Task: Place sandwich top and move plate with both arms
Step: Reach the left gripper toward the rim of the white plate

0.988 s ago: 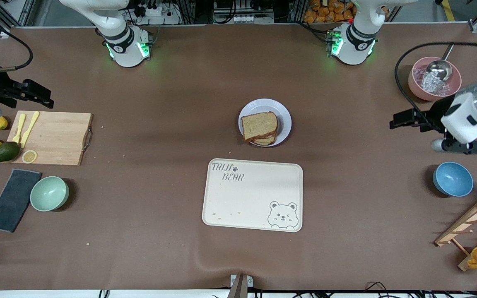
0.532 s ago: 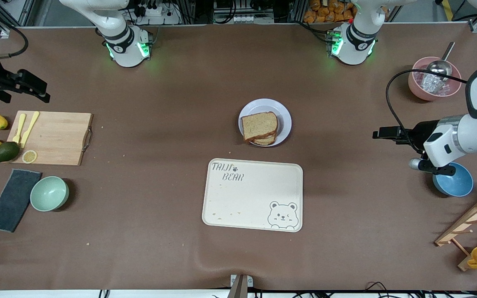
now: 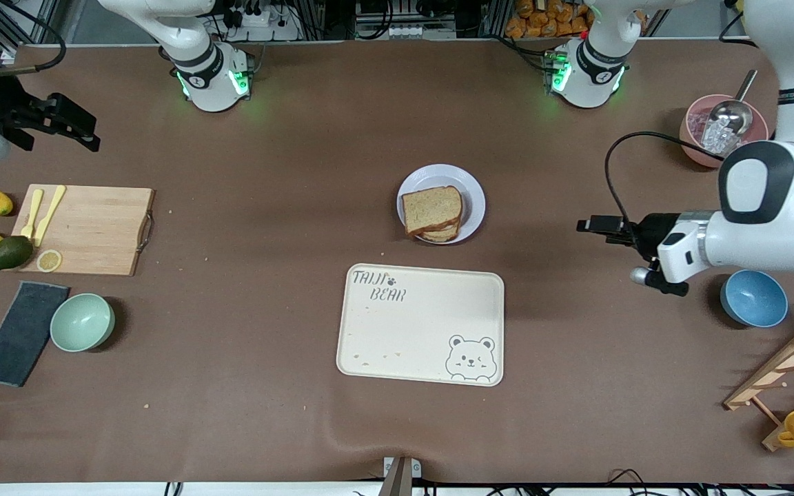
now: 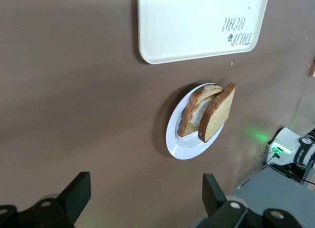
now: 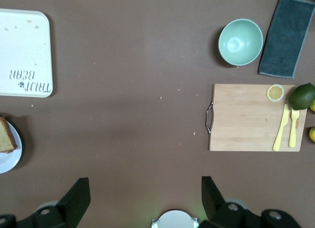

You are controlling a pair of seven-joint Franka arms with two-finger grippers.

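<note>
The brown cloth-like table [image 3: 231, 386] fills the frame, matte and slightly rumpled near the lower edge. Just below centre sits the cream tray [image 3: 420, 324], a smooth rounded rectangle with a printed bear. Just above it, at centre, is the plate [image 3: 473, 189], round, glossy and pale with a raised rim. The bread slice [image 3: 431, 208], squarish, grainy and dark-crusted, already lies on the sandwich.

At mid-right the left gripper [image 3: 593, 224] hovers over bare table, pointing toward the plate, its fingers [image 4: 78, 191] spread wide and holding nothing. At upper left the right gripper [image 3: 73, 124] hangs over bare table, also spread and empty, well apart from the plate.

The plate move looks like the step ahead. Each gripper should probably take opposite rim edges, clear of the bread, and lift level together.
</note>
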